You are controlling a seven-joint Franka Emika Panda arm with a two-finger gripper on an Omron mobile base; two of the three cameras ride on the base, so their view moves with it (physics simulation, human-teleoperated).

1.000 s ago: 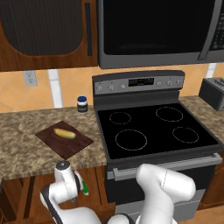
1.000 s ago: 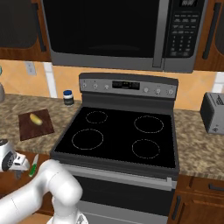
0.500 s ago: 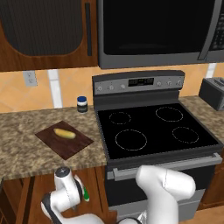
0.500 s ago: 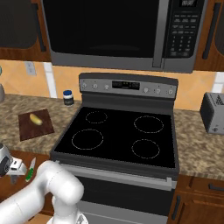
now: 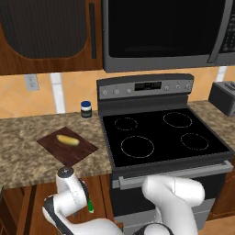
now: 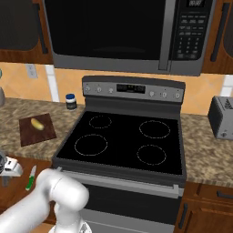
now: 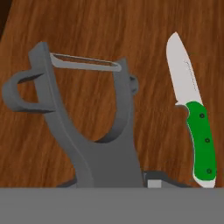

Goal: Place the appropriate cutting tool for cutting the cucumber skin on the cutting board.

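The grey Y-shaped peeler (image 7: pixel 87 127) looms large in the hand view, its forked head up and its handle running down between my fingertips. My gripper (image 7: pixel 111 181) is shut on that handle, low inside the open wooden drawer below the counter's left part. The white hand (image 5: pixel 65 176) (image 6: pixel 10 166) hangs below the counter's front edge. The dark reddish-brown cutting board (image 5: pixel 79 151) (image 6: pixel 28 135) lies on the counter above, carrying the yellowish cucumber (image 5: pixel 67 139) (image 6: pixel 36 124).
A green-handled white-bladed knife (image 7: pixel 194 127) (image 5: pixel 90 205) (image 6: pixel 30 177) lies on the drawer floor just right of the peeler. The black stove (image 5: pixel 160 137) stands right of the board, a dark-lidded jar (image 5: pixel 86 109) by the wall, and a toaster (image 6: pixel 222 117) at far right.
The hand dipped lower into the drawer half a second ago and now sits slightly higher again. Board and cucumber stay where they were, but the knife has shifted toward me with the drawer.
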